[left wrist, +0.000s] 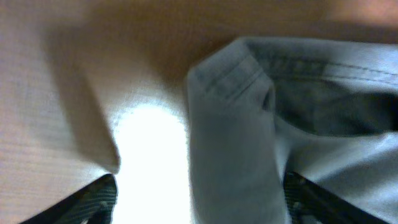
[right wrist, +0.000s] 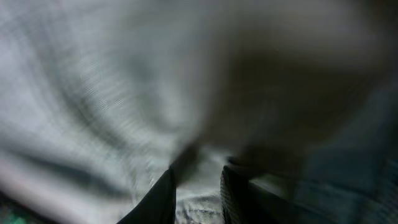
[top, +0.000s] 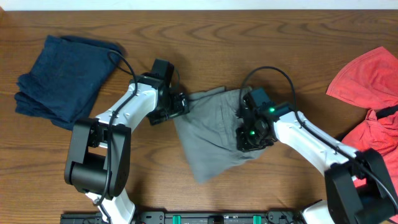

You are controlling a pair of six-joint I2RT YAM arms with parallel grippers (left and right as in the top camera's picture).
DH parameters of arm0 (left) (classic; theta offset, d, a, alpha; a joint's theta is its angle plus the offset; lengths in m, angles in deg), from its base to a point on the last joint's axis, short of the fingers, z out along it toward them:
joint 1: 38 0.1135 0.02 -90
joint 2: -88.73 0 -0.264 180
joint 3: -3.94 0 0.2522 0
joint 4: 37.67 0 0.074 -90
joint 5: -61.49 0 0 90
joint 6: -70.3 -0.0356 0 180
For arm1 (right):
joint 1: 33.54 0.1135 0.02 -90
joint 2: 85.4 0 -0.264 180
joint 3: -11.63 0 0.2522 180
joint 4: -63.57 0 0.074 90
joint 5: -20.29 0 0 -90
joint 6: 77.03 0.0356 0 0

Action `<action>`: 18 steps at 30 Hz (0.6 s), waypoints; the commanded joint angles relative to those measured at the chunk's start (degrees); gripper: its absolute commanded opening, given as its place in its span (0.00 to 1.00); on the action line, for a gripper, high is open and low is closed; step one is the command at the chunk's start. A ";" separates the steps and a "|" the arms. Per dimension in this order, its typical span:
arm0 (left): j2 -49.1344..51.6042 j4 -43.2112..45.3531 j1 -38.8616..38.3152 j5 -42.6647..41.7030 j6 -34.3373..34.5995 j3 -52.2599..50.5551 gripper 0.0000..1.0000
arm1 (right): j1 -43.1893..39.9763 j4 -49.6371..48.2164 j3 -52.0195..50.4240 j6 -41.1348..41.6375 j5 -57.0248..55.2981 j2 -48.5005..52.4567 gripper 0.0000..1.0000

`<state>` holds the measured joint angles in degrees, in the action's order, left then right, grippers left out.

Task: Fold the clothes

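The red garment [top: 368, 87] runs off the overhead view's right edge, so its full shape cannot be told. In the right wrist view the grey garment [right wrist: 124, 93] is one blur. The right fingers [right wrist: 163, 200] show only as dark tips cropped by the bottom edge, and whether they pinch cloth is unclear. From above, the right arm [top: 305, 134] hides them. The left fingers [left wrist: 94, 200] are cropped likewise, and glare whitens part of the tabletop [left wrist: 149, 155].
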<state>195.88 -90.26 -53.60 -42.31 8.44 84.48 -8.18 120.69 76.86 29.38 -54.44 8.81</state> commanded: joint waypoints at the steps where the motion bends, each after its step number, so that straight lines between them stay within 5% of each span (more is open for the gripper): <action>1: 0.72 -4.68 0.02 0.26 -0.87 0.09 0.76 | -3.23 -3.58 -1.33 5.38 -14.99 1.79 0.23; 10: 0.33 -24.04 -1.97 -10.10 0.37 0.09 0.68 | -7.08 -28.35 -0.02 -5.92 -22.21 2.10 0.31; 16: -7.21 -22.05 -1.29 -9.40 -1.36 0.63 0.67 | -6.93 -19.80 5.51 -6.19 -17.79 0.11 0.39; 18: -11.56 -19.32 -0.33 -7.37 -1.46 0.96 0.74 | -6.93 -15.69 7.19 -6.19 -17.81 -1.95 0.41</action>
<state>191.01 -110.96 -55.26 -50.97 7.98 84.48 -15.02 102.59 81.18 24.39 -72.67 9.99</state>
